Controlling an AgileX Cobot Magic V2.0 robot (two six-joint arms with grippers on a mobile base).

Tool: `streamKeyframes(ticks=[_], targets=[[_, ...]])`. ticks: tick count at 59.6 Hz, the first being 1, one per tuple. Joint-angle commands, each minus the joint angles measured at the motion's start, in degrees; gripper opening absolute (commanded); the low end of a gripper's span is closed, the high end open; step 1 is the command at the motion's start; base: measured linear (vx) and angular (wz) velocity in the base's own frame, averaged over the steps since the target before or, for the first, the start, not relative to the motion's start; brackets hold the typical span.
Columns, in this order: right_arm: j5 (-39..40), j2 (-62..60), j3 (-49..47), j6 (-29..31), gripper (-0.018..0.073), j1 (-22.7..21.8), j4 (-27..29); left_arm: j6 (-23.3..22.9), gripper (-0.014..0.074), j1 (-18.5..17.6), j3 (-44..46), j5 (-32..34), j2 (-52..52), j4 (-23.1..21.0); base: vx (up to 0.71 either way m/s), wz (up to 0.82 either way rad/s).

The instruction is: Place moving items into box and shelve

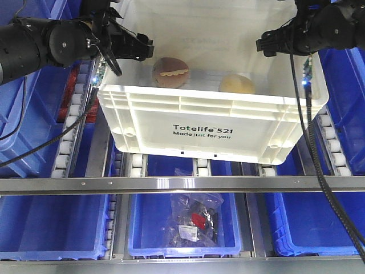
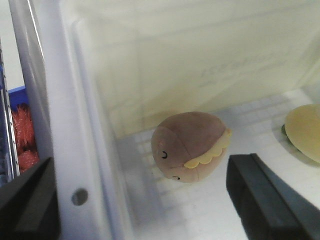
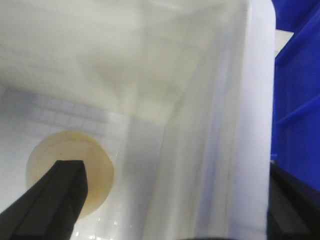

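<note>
Both tools straddle the box [image 1: 211, 123] walls: your left tool [image 1: 128, 47] and right tool [image 1: 274, 41] look clamped. Squeeze both sides evenly, lift level. One tan bun [image 1: 236, 84] lies inside, beside a brown plush [image 1: 169, 72], above the shelf rail [image 1: 182, 184].
</note>
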State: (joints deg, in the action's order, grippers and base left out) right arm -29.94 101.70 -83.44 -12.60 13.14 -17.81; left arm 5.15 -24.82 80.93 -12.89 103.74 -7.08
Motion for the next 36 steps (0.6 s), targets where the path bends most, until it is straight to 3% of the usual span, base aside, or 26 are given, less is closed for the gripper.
streamKeyframes(ticks=[1,14,36], targets=[[5.9,-3.8,-1.3,0.3,0.0614,4.5,8.3,0.2,0.0678,-5.2,0.1,-1.3,-0.5,-5.3,0.0,0.0],[3.6,-4.1,-1.3,0.4,0.0594,4.5,7.9,0.5,0.0629,-3.1,0.1,-1.5,-2.8,-5.3,0.0,0.0],[2.7,-4.1,-1.3,0.4,0.0535,4.7,7.9,0.5,0.0528,-3.1,0.1,-1.7,-2.8,-5.0,0.0,0.0]])
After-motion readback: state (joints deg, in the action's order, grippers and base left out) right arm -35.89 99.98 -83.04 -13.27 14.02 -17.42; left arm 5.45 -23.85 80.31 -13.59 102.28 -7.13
